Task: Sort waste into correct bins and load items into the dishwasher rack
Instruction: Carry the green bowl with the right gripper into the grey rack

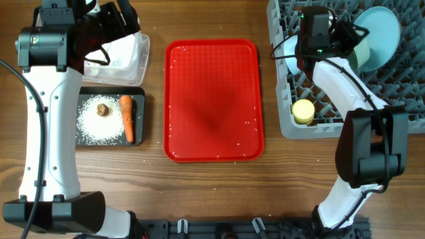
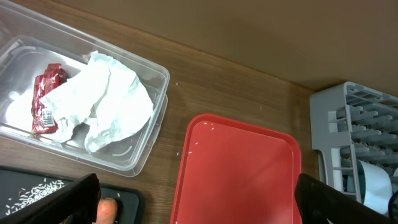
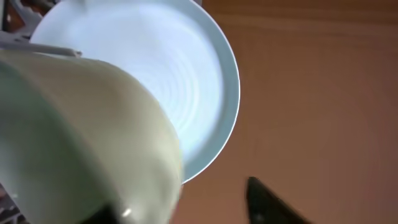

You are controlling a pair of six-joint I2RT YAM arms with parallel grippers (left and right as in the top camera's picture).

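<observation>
Shows left gripper spread wide, empty, above clear tub; right gripper parted too, gripping nothing, beside pale green bowl and pale blue plate in dishwasher rack.

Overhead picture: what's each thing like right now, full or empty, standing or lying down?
red tray, flat, almost bare
black tray, holding rice, nut lump and carrot
clear tub, holding crumpled paper and red wrapper
plate, standing on edge in rack
yellow cup, in rack
green bowl, tipped beside plate
left hand, open, empty
</observation>
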